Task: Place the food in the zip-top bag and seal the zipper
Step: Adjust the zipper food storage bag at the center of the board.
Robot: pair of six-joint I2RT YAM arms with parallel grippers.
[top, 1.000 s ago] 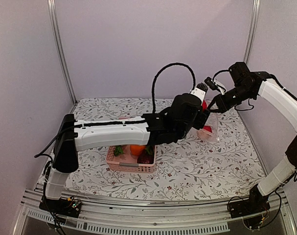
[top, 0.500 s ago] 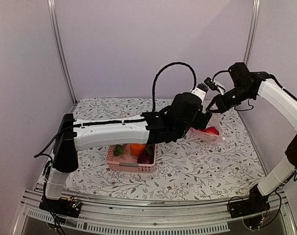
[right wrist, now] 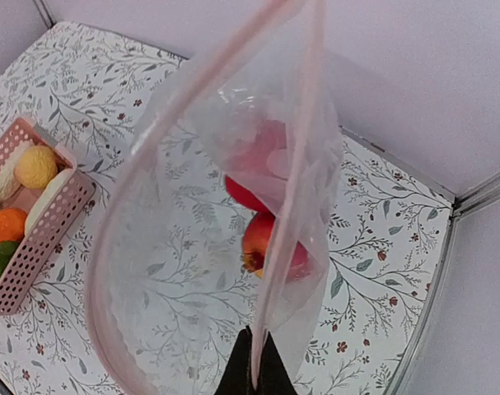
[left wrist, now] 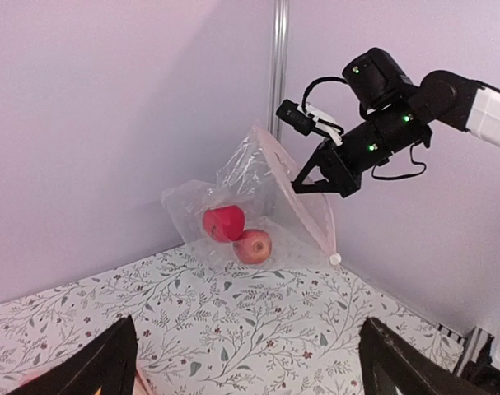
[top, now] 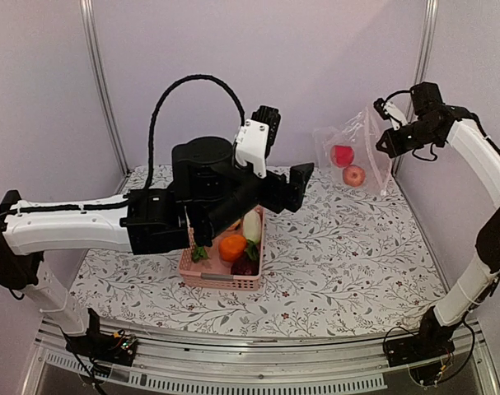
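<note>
The clear zip-top bag (top: 354,148) hangs in the air at the back right, held up by my right gripper (top: 387,141), which is shut on its mouth edge (right wrist: 255,372). Two red round fruits (top: 342,155) (top: 354,174) lie in its bottom; they also show in the left wrist view (left wrist: 223,222) and the right wrist view (right wrist: 270,243). The pinkish zipper strip (right wrist: 303,132) runs along the open mouth. My left gripper (top: 297,185) is open and empty, above the table left of the bag. An orange (top: 231,247) and a white radish (top: 251,224) are in the pink basket (top: 221,280).
The basket also holds beige pieces (right wrist: 35,164), a dark red item (top: 245,265) and green leaves (top: 200,253). The floral cloth (top: 340,255) covers the table. Purple walls and metal corner posts (top: 422,58) stand close behind the bag.
My left arm has drawn back from the bag to the left and risen. My right gripper has lifted the bag off the table, up and to the right, with two red fruits inside.
</note>
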